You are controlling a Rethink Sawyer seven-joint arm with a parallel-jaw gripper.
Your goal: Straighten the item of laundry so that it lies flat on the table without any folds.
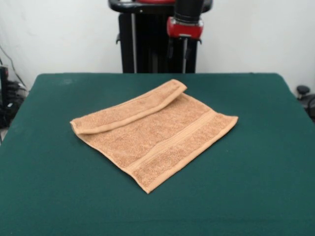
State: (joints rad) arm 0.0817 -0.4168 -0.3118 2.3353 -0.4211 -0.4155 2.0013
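Orange-tan terry cloth makes up the towel (155,135), which is laid near the middle of the table (54,196), turned so that its corners point roughly toward 3, 6, 9 and 12 o'clock. A strip along its far-left edge is folded over onto the upper surface — this flap runs from the corner at 9 o'clock up to the corner at 12 o'clock, with its rounded end lifted slightly at the top. A woven band stripe is seen running parallel to the near-right edge, just inside the hem. No label, brand or writing can be made out on the cloth.

Dark green felt-like material covers the table, and bare surface is left around the towel on every side.

At 12 o'clock, above the far edge of the table, the gripper (178,49) is held well apart from the towel, in front of the black pedestal (142,44). Its two dark fingers hang below a red collar — they are seen fully open, and nothing is held between them.
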